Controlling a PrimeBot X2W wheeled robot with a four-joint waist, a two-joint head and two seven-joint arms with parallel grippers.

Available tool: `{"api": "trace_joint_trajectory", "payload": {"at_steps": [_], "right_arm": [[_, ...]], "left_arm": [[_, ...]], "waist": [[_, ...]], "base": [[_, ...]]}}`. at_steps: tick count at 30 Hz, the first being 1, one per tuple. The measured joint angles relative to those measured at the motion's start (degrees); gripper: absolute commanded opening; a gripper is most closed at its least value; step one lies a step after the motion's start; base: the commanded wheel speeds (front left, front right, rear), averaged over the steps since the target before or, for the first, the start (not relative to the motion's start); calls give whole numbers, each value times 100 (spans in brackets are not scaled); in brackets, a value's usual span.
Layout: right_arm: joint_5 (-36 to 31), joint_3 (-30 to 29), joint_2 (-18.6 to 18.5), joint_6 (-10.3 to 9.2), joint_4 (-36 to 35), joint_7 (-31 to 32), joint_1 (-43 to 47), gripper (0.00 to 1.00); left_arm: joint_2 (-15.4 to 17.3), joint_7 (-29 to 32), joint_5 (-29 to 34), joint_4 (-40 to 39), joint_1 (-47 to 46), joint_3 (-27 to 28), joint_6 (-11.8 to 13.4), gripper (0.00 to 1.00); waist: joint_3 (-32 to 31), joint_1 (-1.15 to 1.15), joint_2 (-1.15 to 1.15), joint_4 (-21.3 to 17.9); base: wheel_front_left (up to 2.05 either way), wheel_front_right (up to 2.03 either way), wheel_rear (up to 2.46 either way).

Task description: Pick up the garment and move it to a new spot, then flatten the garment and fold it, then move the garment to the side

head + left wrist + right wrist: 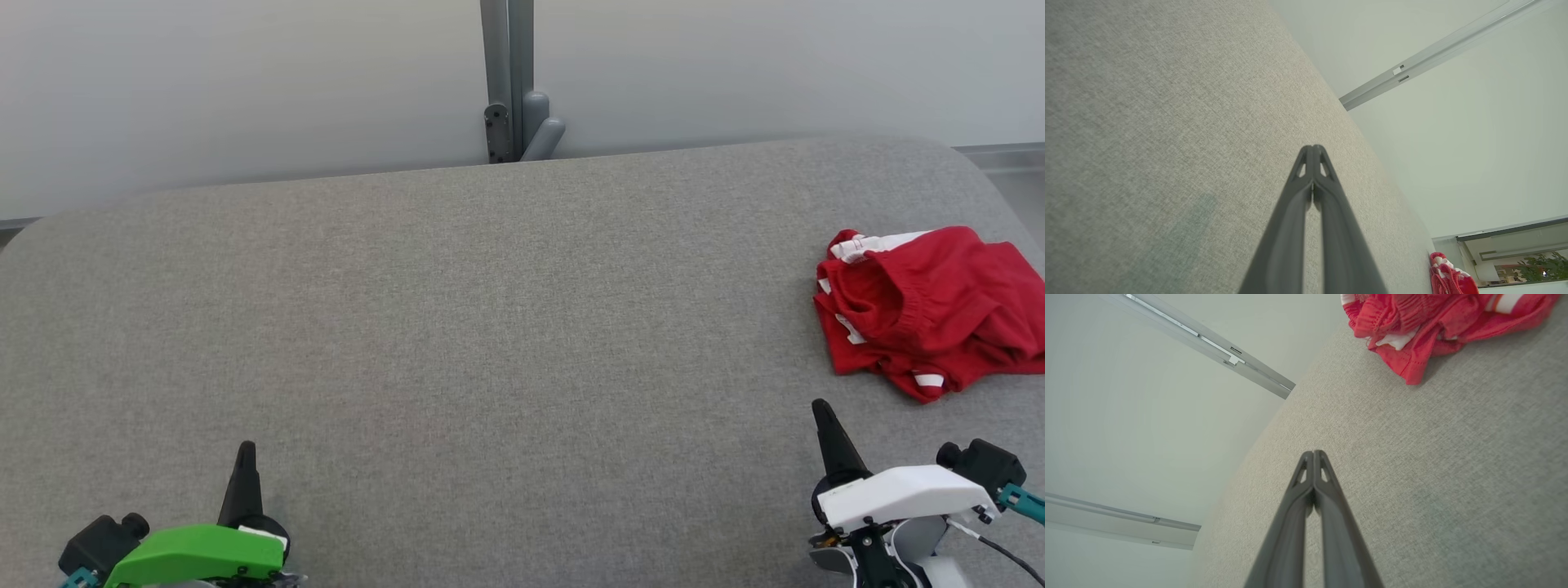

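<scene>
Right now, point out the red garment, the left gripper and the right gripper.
red garment [931, 314], head view, middle of the crumpled cloth.
left gripper [246, 447], head view, tip of its shut fingers.
right gripper [820, 407], head view, tip of its shut fingers.

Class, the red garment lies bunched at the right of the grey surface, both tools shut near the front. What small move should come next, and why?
Probably open the right tool and reach forward toward the red garment. It lies crumpled and untouched just ahead of that tool, while the left tool sits far across the grey surface; both tools are shut and hold nothing.
</scene>
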Motion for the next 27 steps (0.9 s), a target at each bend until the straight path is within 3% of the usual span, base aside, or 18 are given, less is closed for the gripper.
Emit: {"api": "trace_joint_trajectory", "payload": {"at_steps": [27], "right_arm": [[1631, -249, -8, 0, -203, 419, -105, 0]], "left_arm": [[7, 389, -1503, -223, -135, 182, -122, 0]], "waist": [[-17, 0, 0, 49]], "base": [[0, 0, 0]]}}
